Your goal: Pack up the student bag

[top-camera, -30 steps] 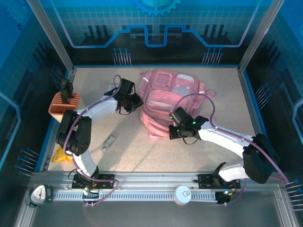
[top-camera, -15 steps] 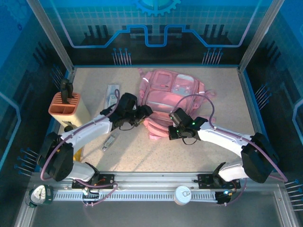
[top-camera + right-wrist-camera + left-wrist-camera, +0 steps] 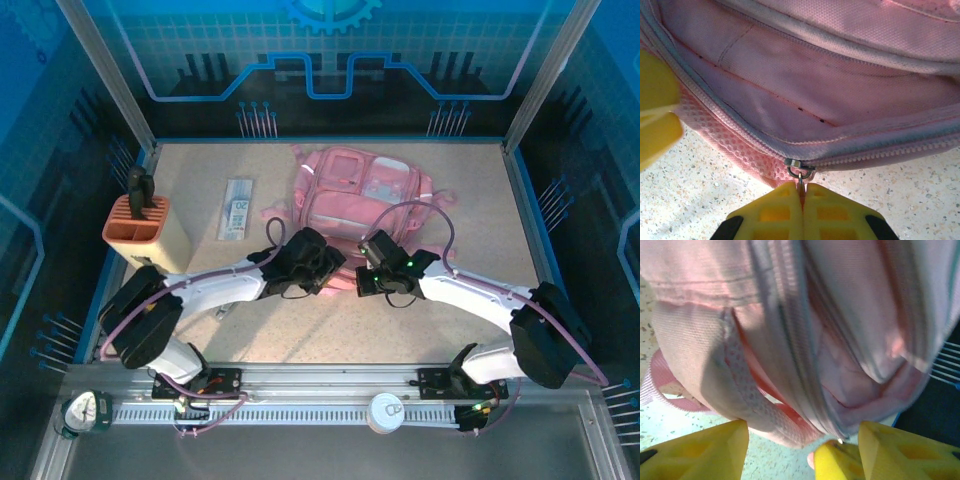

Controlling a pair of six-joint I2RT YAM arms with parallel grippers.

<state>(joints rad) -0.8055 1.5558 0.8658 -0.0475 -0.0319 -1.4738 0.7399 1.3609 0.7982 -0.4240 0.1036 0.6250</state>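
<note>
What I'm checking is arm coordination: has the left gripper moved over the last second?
Yes. The left gripper has swung right and toward the near edge, farther from the orange pen holder, to the student bag's near side.

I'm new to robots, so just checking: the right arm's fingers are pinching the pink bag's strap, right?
No, not the strap. The right arm's fingers are pinching the zipper pull of the pink bag, as the right wrist view shows.

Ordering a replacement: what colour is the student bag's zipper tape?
Pale grey-lilac zipper tape on the pink student bag; clearest in the right wrist view.
</note>
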